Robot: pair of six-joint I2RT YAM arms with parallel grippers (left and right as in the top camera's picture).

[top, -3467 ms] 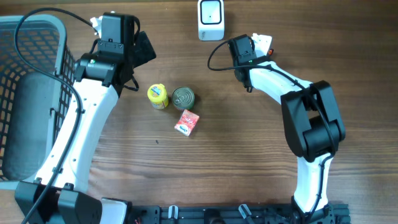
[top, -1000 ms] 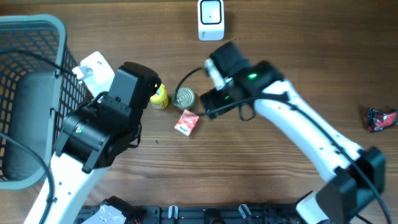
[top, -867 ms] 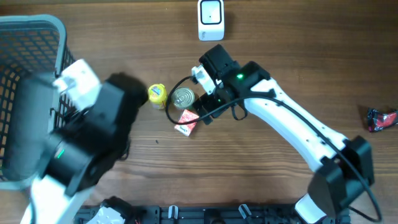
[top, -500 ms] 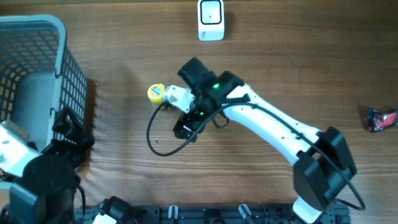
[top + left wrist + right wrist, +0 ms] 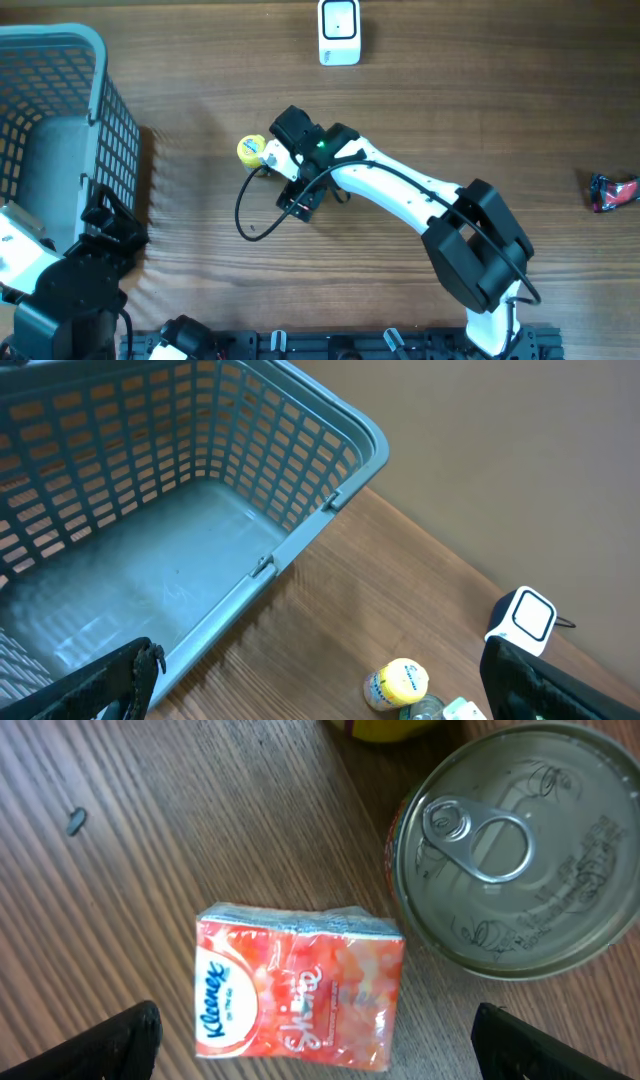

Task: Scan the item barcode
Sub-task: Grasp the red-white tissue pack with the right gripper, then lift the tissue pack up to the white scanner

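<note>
Right gripper (image 5: 320,1042), wide, now over tissue pack (image 5: 300,985) beside can (image 5: 510,850); left gripper (image 5: 330,682), wide, retreated to basket (image 5: 300,540). Grasp pending.

The right arm (image 5: 400,195) rises from its base at the near right, bends at the elbow and reaches leftward toward the middle. Its wrist is turned so that the right gripper (image 5: 330,1055) points straight down, its two fingers (image 5: 110,1045) spread wide with nothing held between them. The left arm (image 5: 60,290) sits tucked low at the near left corner, its left gripper (image 5: 330,685) raised and aimed forward and down at a slant, fingers (image 5: 110,680) likewise spread wide and empty.
</note>
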